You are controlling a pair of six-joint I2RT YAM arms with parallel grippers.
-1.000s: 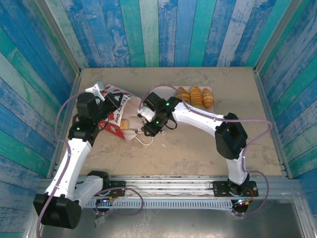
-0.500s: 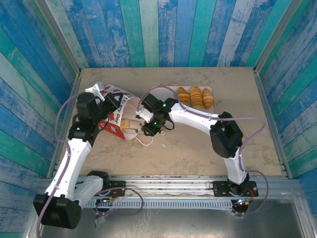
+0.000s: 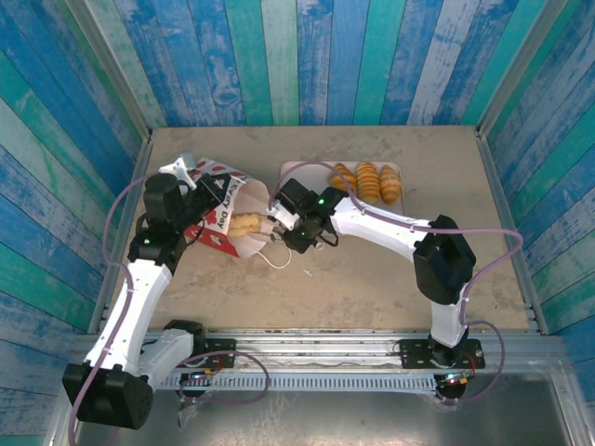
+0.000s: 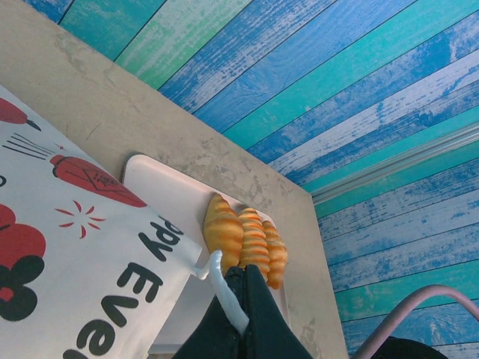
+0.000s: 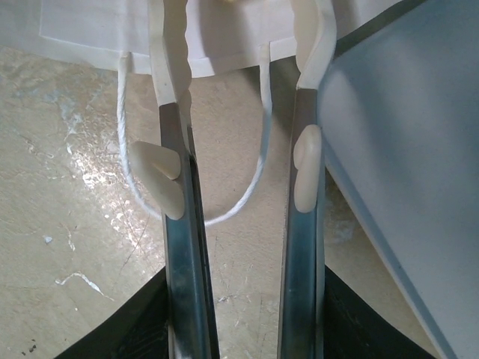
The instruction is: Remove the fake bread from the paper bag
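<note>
The red-and-white paper bag point(image 3: 216, 203) lies on its side at the left, mouth facing right. My left gripper point(image 3: 191, 183) is shut on its white cord handle point(image 4: 221, 284), pinched between the black fingers point(image 4: 258, 299). One golden fake bread piece point(image 3: 247, 224) sticks out of the bag's mouth, with my right gripper point(image 3: 272, 224) part open around its right end. In the right wrist view the fingers point(image 5: 174, 112) are held apart with a sliver of the bread point(image 5: 228, 2) at the top edge, over the bag's lower cord loop point(image 5: 135, 196). Three croissants point(image 3: 367, 181) lie on the pink tray point(image 3: 296, 172).
The tray's corner point(image 5: 404, 134) is just beyond my right fingers. In the left wrist view the croissants point(image 4: 243, 239) and tray point(image 4: 161, 183) lie beyond the bag point(image 4: 75, 262). Blue plank walls point(image 3: 297, 56) enclose the table; bare tabletop point(image 3: 372, 269) lies in front.
My right gripper has drawn back to the right from the bag's mouth, and the bread piece has come partway out with it. The left arm has held still.
</note>
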